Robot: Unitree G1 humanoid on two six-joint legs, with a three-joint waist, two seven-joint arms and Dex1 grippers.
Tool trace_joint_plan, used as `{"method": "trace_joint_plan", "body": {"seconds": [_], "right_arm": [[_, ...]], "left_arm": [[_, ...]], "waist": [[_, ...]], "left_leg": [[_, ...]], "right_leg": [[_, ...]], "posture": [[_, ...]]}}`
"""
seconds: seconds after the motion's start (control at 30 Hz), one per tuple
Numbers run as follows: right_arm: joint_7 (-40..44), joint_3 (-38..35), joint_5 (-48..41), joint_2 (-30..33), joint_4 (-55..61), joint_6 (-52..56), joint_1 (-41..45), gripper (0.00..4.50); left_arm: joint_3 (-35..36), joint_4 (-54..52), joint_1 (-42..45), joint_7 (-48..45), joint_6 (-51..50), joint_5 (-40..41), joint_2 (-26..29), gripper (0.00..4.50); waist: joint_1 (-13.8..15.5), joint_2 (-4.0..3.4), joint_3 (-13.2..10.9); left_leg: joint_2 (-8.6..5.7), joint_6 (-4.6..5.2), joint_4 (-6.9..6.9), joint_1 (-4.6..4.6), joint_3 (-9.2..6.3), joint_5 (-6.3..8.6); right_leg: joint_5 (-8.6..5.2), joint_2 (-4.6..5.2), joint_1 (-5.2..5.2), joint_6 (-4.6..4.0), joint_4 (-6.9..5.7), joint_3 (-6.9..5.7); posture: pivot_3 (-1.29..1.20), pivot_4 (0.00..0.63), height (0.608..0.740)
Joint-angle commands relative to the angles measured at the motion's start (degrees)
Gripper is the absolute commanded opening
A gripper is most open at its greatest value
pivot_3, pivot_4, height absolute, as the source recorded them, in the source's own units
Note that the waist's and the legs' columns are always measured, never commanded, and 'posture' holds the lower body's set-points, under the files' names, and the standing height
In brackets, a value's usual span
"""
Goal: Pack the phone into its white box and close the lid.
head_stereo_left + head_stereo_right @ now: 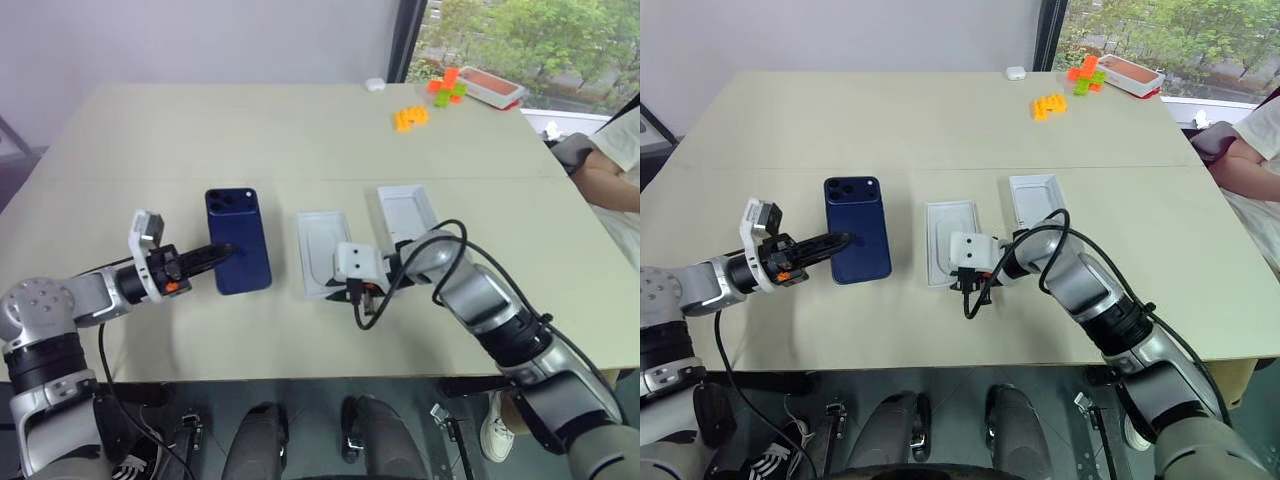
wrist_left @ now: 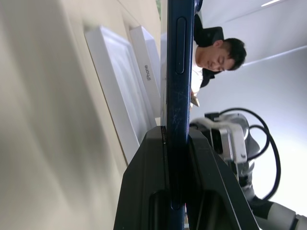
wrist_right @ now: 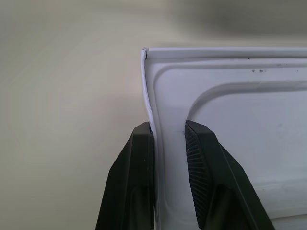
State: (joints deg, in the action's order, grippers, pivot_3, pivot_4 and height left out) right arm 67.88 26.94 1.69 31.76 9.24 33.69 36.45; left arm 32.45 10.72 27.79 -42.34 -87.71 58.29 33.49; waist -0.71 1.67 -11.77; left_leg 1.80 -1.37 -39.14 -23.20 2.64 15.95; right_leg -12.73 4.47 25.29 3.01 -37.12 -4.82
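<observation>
Navy phone (image 1: 238, 240) sat clamped edgewise in the left gripper (image 1: 222, 253) jaws above the tabletop (image 1: 250, 130); the right gripper (image 3: 169, 158) pinched the white box (image 1: 326, 252) wall, steadying it. Lowering the phone in seemed next.

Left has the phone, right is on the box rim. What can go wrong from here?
1. The left gripper pinches the phone by one edge only; it may pivot or slip on the way over.
2. The right gripper straddles the thin rim of the white box, one finger inside; the rim may bend, or the finger may block the phone.
</observation>
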Motion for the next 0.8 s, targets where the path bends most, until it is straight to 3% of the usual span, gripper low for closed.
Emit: {"method": "trace_joint_plan", "body": {"seconds": [0.03, 0.27, 0.53, 0.73, 0.8], "right_arm": [[-0.01, 0.78, -2.83, -0.40, 4.68, 5.04, -2.69, 0.46], [-3.26, 1.01, -3.70, -3.53, 5.06, 8.26, -2.47, 0.46], [-2.97, 0.22, -6.41, -3.61, 4.81, 9.75, -0.90, 4.26], [-0.07, -13.45, -19.03, -3.43, 4.57, 8.87, -0.35, 4.39], [2.40, -17.43, -19.38, -0.18, 1.65, -0.38, -2.77, 4.39]], "left_arm": [[2.14, -1.19, 0.83, 0.42, -0.10, 2.93, -0.25, 0.00], [2.77, 3.83, 5.19, 1.86, -3.51, 3.89, -0.22, 0.00], [2.89, 3.73, 6.15, 3.46, -4.35, 4.15, -1.65, 0.00], [3.70, 2.79, 8.18, 7.49, -4.78, 6.14, -5.69, 0.00], [1.35, 0.56, 8.76, 9.95, -4.79, 7.81, -7.77, 0.00]], "waist": [[0.02, 0.00, 0.00], [-0.01, 0.02, 0.01], [-0.04, 0.02, 0.01], [0.25, 0.03, 0.01], [0.70, 0.04, 0.01]], "left_leg": [[0.00, 0.00, 0.00, 0.00, 0.00, 0.00], [-0.01, -0.02, -0.02, 0.03, -0.02, -0.02], [-0.01, -0.01, -0.01, -0.05, 0.00, -0.02], [-0.02, 0.01, -0.02, -0.08, -0.01, -0.01], [-0.04, 0.01, -0.04, -0.08, -0.06, -0.01]], "right_leg": [[0.00, 0.00, 0.00, 0.00, 0.00, 0.00], [0.00, -0.06, -0.01, 0.00, -0.01, 0.00], [0.00, -0.05, 0.05, 0.00, -0.01, 0.01], [0.01, 0.00, 0.04, 0.00, 0.02, 0.00], [0.01, 0.01, -0.01, 0.00, 0.03, -0.04]], "posture": [[0.00, 0.150, 0.740], [0.00, 0.150, 0.740], [0.00, 0.150, 0.740], [0.00, 0.150, 0.740], [0.00, 0.150, 0.740]]}}
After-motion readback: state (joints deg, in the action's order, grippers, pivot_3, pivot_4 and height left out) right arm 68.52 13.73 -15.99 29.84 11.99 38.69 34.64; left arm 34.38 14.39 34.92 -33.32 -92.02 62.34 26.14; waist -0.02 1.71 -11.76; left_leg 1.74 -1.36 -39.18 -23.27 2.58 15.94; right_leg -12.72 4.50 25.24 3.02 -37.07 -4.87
